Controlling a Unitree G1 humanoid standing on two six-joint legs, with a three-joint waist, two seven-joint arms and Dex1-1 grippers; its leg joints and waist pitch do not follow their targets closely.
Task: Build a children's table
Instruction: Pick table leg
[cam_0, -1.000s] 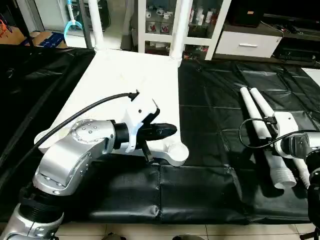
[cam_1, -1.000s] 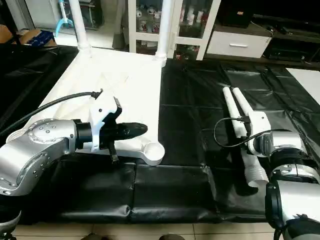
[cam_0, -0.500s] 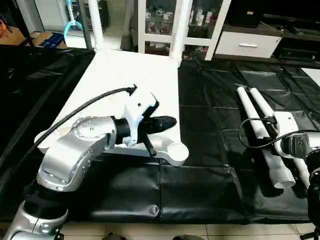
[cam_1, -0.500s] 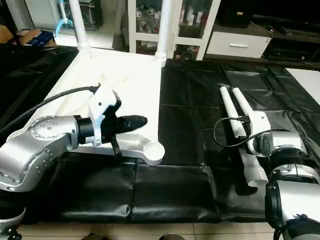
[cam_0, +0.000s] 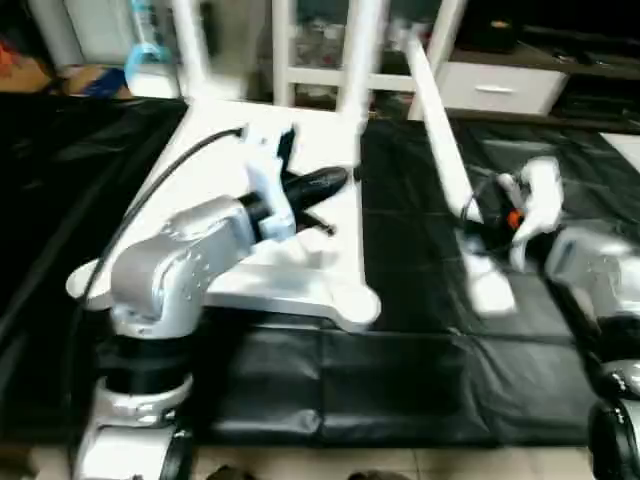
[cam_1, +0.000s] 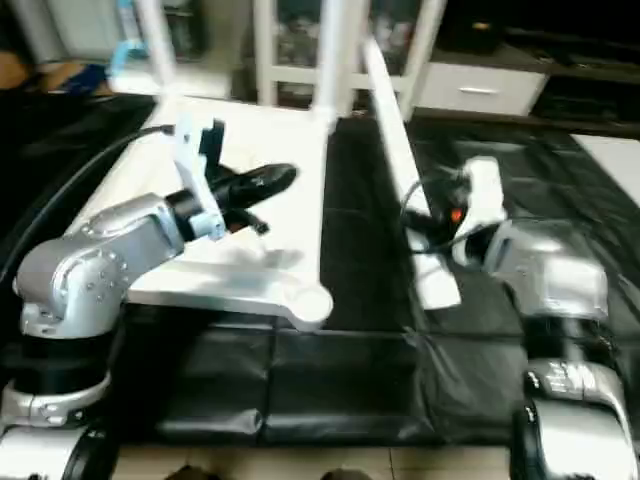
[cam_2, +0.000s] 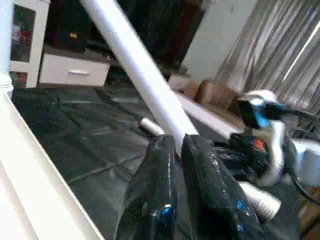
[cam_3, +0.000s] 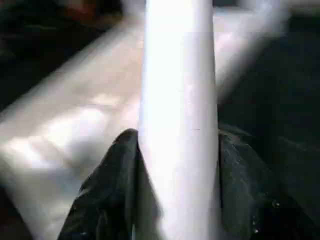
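The children's table lies upside down as a white tabletop (cam_0: 310, 285) on the black cover. Two white legs (cam_0: 190, 45) (cam_0: 362, 50) stand upright in its far corner sockets, and the near right socket (cam_0: 355, 305) is bare. My right gripper (cam_0: 482, 228) is shut on a third leg (cam_0: 440, 130), held off the cover and slanting up toward the far side. In the right wrist view this leg (cam_3: 177, 75) sits between the black fingers (cam_3: 112, 185). My left gripper (cam_0: 335, 182) hovers over the tabletop's right half, shut and holding nothing, its fingers (cam_2: 160, 165) close together.
The black cover (cam_0: 400, 380) spreads across the whole work surface. A white shelf unit (cam_0: 320, 40) and a white drawer cabinet (cam_0: 500, 85) stand behind it. A black cable (cam_0: 150, 210) arcs over my left forearm. Another white tube end (cam_2: 150, 125) lies on the cover.
My right gripper has lifted one leg off the cover and swung it up and left toward the tabletop. My left arm has risen and reached farther over the tabletop.
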